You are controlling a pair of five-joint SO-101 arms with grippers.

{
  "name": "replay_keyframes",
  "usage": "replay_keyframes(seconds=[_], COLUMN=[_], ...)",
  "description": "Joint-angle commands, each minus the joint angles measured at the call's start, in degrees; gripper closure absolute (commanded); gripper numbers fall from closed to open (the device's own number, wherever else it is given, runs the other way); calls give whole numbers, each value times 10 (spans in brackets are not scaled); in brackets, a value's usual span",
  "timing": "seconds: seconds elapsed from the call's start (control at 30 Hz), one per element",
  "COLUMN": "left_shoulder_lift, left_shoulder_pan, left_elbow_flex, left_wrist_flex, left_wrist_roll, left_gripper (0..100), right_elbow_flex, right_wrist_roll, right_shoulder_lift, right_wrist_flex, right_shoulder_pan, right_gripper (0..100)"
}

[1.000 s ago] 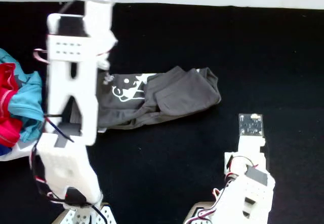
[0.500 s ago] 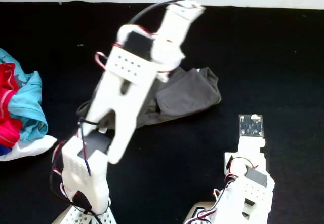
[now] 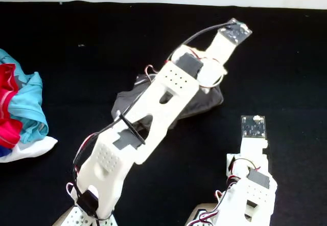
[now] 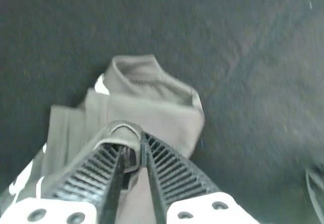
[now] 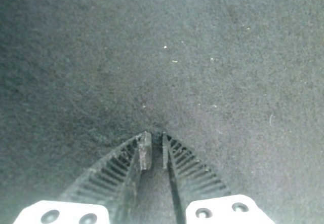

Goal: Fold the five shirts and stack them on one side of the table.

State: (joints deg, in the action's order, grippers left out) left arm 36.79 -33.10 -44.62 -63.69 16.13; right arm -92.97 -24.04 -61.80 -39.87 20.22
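Left jaws clenched on fold of grey shirt (image 4: 152,102), which lies bunched at middle of counter (image 3: 286,57). Right jaws near-closed, empty, over bare counter.

Risks:
- Thin pinch slips free.
- Single-point pull drags whole garment and crumples fold.

Unfolded pile (image 3: 23,108) well apart.

Left arm (image 3: 153,113) is covering most of the grey shirt (image 3: 207,102) in the high view, w/ only bits poking out either side. Pile of shirts (image 3: 23,108) at the table's left edge is getting cut off by the frame, so can't count them tbh. In the left wrist view, fabric is wrapping over the left gripper (image 4: 132,142) tips where it's pinching the shirt, and the white print (image 4: 23,178) is running off the pic's edge, unreadable.
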Motion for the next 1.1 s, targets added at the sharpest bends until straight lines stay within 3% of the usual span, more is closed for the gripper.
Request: replay_keyframes(seconds=[0.0, 0.13, 0.37, 0.6, 0.73, 0.87, 0.93, 1.07], left_shoulder_lift=[-7, -7, -4, -24, -24, -14, -7, 15], left_shoulder_pan=[5, 13, 11, 73, 154, 225, 247, 281], left_elbow_flex=[-6, -6, -6, -58, -71, -68, -68, -33], left_wrist_flex=[56, 58, -42, -124, -229, -322, -366, -369], left_wrist_roll=[-2, -3, -3, -2, 1, 3, 37, 75], left_gripper=[987, 947, 828, 838, 991, 973, 972, 963], right_elbow_flex=[-15, -15, -15, -15, -15, -15, -15, -15], right_wrist_roll=[-5, -5, -5, -5, -5, -5, -5, -5], right_shoulder_lift=[0, 0, 0, 0, 0, 0, 0, 0], right_wrist_flex=[11, 11, 11, 11, 11, 11, 11, 11], right_shoulder_pan=[6, 6, 6, 6, 6, 6, 6, 6], right_gripper=[943, 943, 943, 943, 943, 943, 943, 943])
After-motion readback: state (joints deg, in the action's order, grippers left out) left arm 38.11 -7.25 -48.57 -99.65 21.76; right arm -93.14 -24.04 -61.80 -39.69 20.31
